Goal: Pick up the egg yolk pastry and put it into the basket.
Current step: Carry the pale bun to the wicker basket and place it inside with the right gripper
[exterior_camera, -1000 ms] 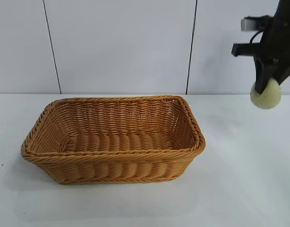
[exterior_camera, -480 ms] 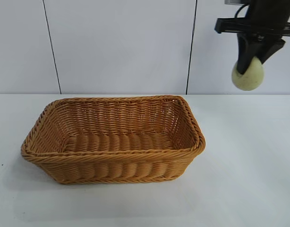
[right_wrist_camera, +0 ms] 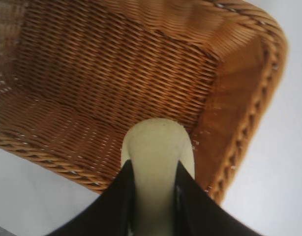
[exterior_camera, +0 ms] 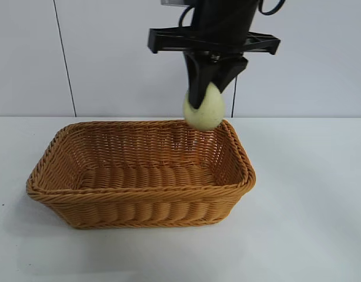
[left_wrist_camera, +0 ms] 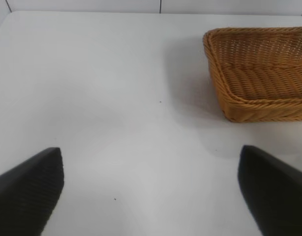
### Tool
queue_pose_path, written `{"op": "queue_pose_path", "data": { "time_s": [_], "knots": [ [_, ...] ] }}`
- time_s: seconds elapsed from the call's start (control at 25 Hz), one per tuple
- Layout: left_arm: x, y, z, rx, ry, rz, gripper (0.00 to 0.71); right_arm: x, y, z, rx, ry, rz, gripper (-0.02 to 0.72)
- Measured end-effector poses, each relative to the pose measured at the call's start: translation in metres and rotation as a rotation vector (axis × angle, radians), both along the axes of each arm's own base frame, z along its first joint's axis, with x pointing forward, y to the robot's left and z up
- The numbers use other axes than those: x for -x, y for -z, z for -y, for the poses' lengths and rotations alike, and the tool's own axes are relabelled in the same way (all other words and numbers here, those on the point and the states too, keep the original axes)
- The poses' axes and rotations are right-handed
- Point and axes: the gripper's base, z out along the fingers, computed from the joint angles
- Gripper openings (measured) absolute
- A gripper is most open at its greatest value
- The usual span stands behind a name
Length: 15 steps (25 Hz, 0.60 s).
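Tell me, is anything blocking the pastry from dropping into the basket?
Nothing visible. The right gripper holds the egg yolk pastry above the basket's far rim, and the basket looks empty inside.

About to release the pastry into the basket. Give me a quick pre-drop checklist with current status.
1. Grip: right gripper shut on the egg yolk pastry, held clear of everything: ok.
2. Pastry over the basket: in the exterior view it hangs at the far rim near the right corner; whether it is fully inside the rim: cannot tell.
3. Wrist check: the right wrist view shows basket floor and a corner wall beneath the pastry: ok.
4. Basket interior free of other items: ok.
5. Left gripper open, off beside the basket, out of the way: ok.
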Motion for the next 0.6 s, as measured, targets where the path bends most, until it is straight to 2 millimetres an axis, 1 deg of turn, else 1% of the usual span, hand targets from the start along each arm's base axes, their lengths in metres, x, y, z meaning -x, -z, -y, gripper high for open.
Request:
{"op": "queue_pose_path", "data": {
  "time_s": [0.12, 0.24, 0.32, 0.4, 0.44, 0.48, 0.52, 0.6],
  "knots": [
    [0.000, 0.000, 0.000, 0.000, 0.000, 0.000, 0.692, -0.010, 0.031, -0.007, 0.017, 0.009, 0.001, 0.148],
    [0.000, 0.000, 0.000, 0.000, 0.000, 0.000, 0.692, -0.015, 0.061, -0.010, 0.056, 0.006, -0.026, 0.148],
    [0.000, 0.000, 0.000, 0.000, 0.000, 0.000, 0.692, -0.016, 0.073, -0.010, 0.074, 0.005, -0.043, 0.148],
    [0.000, 0.000, 0.000, 0.000, 0.000, 0.000, 0.692, -0.017, 0.077, -0.010, 0.080, 0.004, -0.047, 0.154],
    [0.000, 0.000, 0.000, 0.000, 0.000, 0.000, 0.692, -0.017, 0.077, -0.010, 0.079, 0.003, -0.045, 0.177],
    [0.000, 0.000, 0.000, 0.000, 0.000, 0.000, 0.692, -0.017, 0.076, -0.010, 0.076, 0.003, -0.039, 0.216],
    [0.000, 0.000, 0.000, 0.000, 0.000, 0.000, 0.692, -0.017, 0.075, -0.011, 0.074, 0.003, -0.036, 0.290],
    [0.000, 0.000, 0.000, 0.000, 0.000, 0.000, 0.692, -0.017, 0.074, -0.010, 0.076, 0.000, -0.033, 0.480]
  ]
}}
